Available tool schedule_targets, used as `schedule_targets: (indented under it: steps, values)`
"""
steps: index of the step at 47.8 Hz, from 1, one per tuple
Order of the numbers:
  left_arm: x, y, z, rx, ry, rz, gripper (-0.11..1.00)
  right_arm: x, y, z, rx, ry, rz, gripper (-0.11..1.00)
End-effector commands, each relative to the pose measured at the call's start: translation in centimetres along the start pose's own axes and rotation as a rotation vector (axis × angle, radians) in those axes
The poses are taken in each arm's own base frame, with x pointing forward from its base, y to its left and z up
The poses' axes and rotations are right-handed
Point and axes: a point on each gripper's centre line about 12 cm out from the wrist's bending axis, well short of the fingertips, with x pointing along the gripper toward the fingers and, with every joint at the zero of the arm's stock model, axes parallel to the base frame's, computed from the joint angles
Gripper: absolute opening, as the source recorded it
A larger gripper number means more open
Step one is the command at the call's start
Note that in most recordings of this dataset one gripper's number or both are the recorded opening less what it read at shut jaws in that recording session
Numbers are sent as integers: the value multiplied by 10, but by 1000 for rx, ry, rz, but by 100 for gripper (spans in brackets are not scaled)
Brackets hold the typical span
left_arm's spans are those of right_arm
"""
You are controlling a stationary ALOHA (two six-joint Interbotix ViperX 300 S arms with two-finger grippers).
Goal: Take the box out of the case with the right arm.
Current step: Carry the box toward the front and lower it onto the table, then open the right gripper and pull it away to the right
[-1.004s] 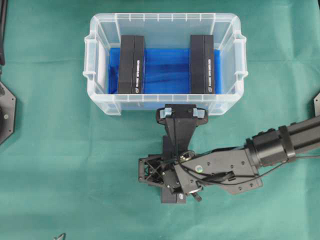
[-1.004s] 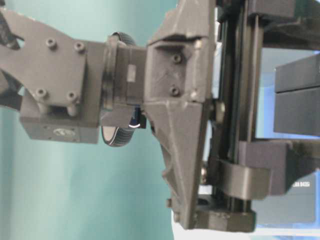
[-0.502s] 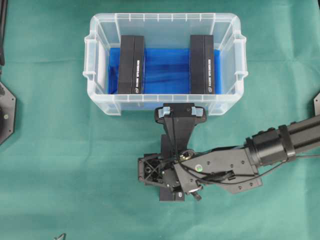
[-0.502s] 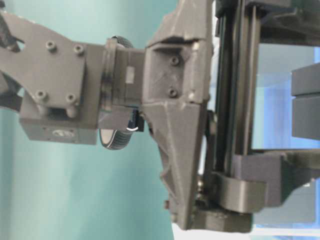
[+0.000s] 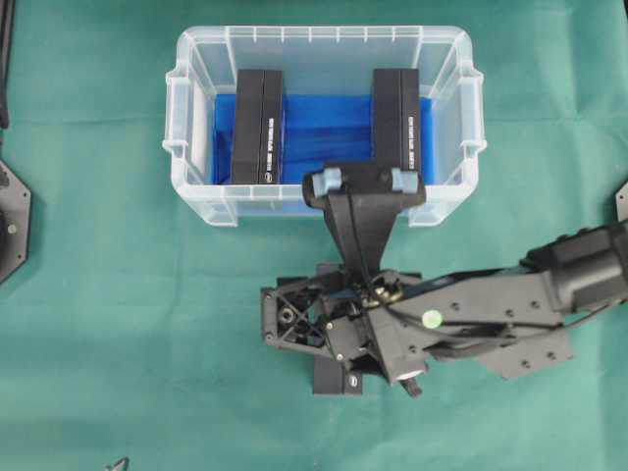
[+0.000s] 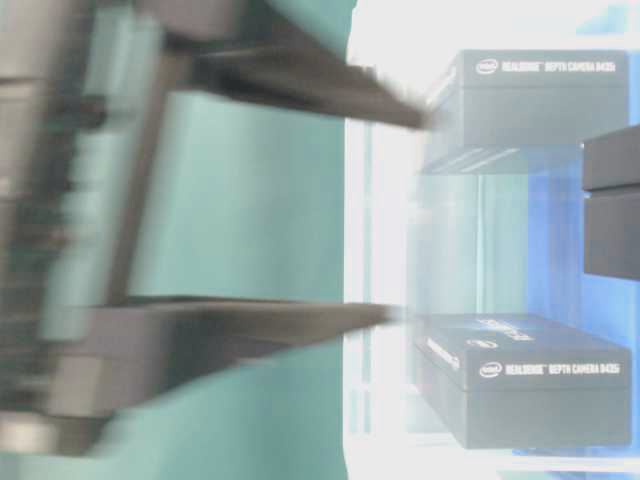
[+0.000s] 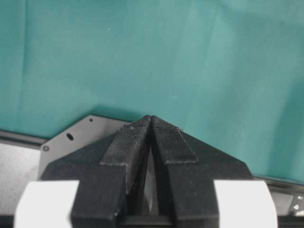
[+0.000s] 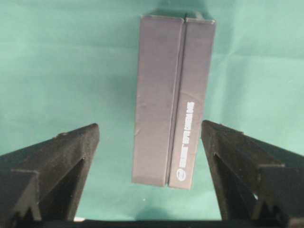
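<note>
Taking the case [image 5: 196,74] as my landmark and going left to right: my left tool [image 7: 151,124] sits well off to the left of it, out of the overhead view; its own camera shows the two pads pressed together over bare green cloth, clenched on nothing.

Inside the case, against its left wall, stands the left box [image 5: 257,126] on edge on the blue lining [image 5: 329,132]; against the right wall stands the right box [image 5: 396,126], the same way, with bare lining between them.

In front of the case's near wall, on the counter [image 5: 108,324], lies the box [image 8: 172,99] I take to be the one carried out. In the overhead view it is almost wholly under my wrist, only its end peeping out below. My right tool [image 8: 149,142] hangs over it with the pads spread wide on either side, touching neither face: released, holding nothing.

What could go wrong, as I judge it: my right arm's camera housing now overhangs the case's near rim, so a careless lift or swing could hook the rim and drag the tub. Sinking again with the pads spread could also nudge the freed box askew across the cloth.
</note>
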Motion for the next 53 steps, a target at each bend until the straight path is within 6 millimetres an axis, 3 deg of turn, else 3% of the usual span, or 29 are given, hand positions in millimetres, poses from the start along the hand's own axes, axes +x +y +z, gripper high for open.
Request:
schedule_targets:
  steps: [1,7,24,40,53]
  values:
    - [-3,1,2,-3,-16,-1,8,-43,1,12,7,7,46,87]
    - [-3,1,2,-3,-16,-1,8,-52,0,15,-8,-3,24,87]
    - [-3,0,2,-6,-16,-1,8,-49,-6,14,-41,2,-8,87]
    - [-3,0,2,-9,-13,0,8,-58,-51,22,-56,21,-51,87]
    - [-3,0,2,-8,-14,-1,8,-71,-105,28,-50,19,-70,87]
